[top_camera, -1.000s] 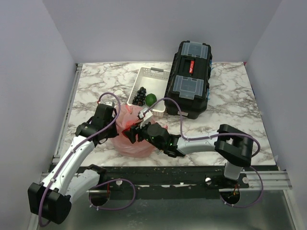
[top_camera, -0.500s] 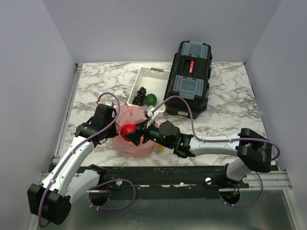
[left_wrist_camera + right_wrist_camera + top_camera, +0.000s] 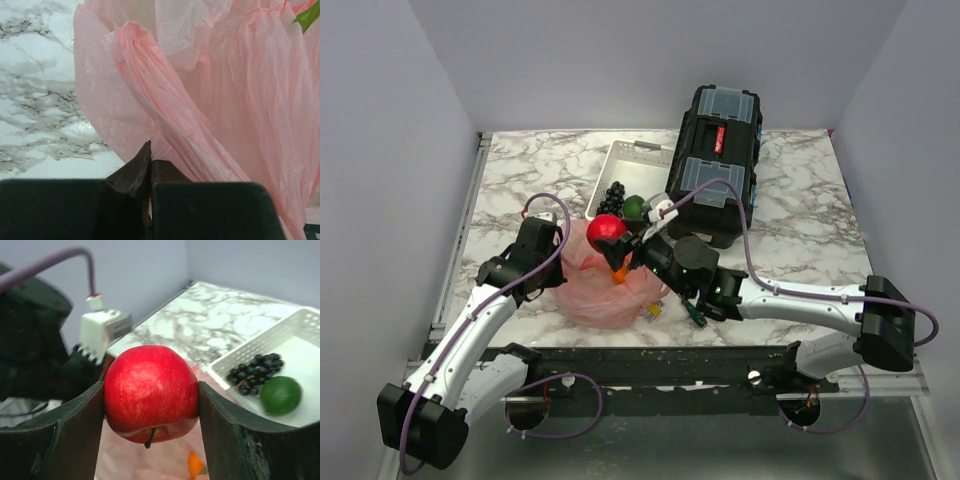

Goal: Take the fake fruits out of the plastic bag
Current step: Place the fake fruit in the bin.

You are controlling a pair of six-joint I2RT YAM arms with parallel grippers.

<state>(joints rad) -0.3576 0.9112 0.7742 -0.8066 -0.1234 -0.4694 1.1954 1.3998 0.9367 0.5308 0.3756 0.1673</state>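
Note:
The pink plastic bag (image 3: pixel 600 290) lies crumpled on the marble table near the front. My left gripper (image 3: pixel 556 268) is shut on a fold of the bag (image 3: pixel 165 125) at its left edge. My right gripper (image 3: pixel 610 232) is shut on the red fake fruit (image 3: pixel 607 229), an apple (image 3: pixel 151 392), held in the air above the bag's far side. An orange fruit (image 3: pixel 620 272) shows in the bag below it (image 3: pixel 196 463). A dark green fruit (image 3: pixel 634 206) lies in the white tray (image 3: pixel 638 160) beside the black grapes (image 3: pixel 613 199). The light yellow-green fruit is hidden.
A black toolbox (image 3: pixel 713 163) stands at the back right, next to the tray. A small tag (image 3: pixel 651 311) lies by the bag's front right edge. Grey walls close in the table on three sides.
My right gripper has lifted the red apple out of the bag and carried it up and back toward the tray. My left gripper has held the bag still.

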